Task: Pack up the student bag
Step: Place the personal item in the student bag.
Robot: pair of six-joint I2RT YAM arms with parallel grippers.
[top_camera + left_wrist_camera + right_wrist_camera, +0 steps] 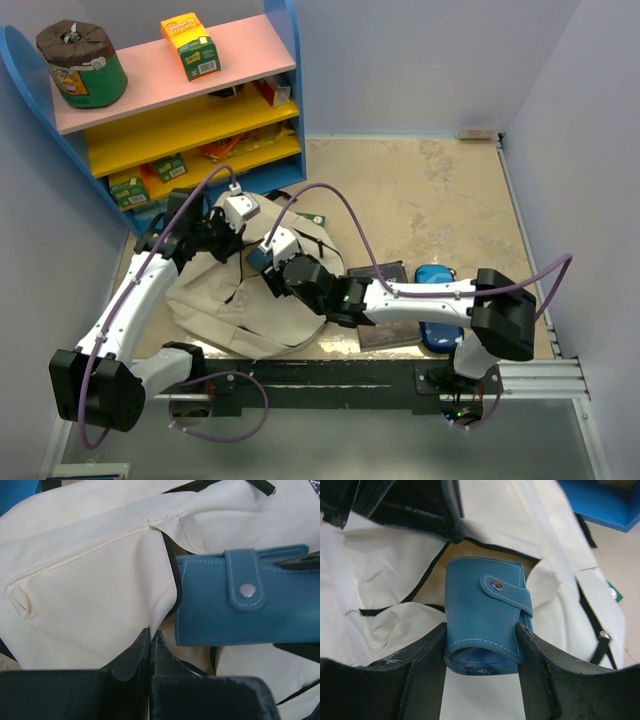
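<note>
**Packing scene, three views.** The student bag (pixel 235 305) lies slumped on the near-left part of the table (pixel 430 200), close to its near edge and just in front of the foot of the shelf unit (pixel 200 110). Both arms converge over the bag's upper end.

**Left gripper** (pixel 151 635): jaws clenched, the two dark fingertips meeting on a fold of the bag's cloth beside the zipper opening. The fabric draws up to a point at the tips.

**Right gripper** (pixel 482 640): jaws part-way apart and clamped on a blue wallet (pixel 480 615), one black finger pressed to each of its long sides. The wallet hangs over the bag's opening, its far end above the dark gap. From the left wrist it is seen just beside the zipper edge. Whether it touches the cloth cannot be told.

**Materials and shapes.**
- **Bag:** a finely woven cream fabric, floppy and creased. It has a stitched seam across one panel, black zipper trim edging the opening, and black straps along one side.
- **Wallet:** smooth, leather-like blue material with pale stitching. It is folded into a rounded rectangle and closed by a tab with a round metal snap.
- **Fingers:** matte black with scuffed, dusty faces.
- **Table:** a mottled tan surface.
- **Shelf unit:** blue side panels with pink and yellow boards.
</note>
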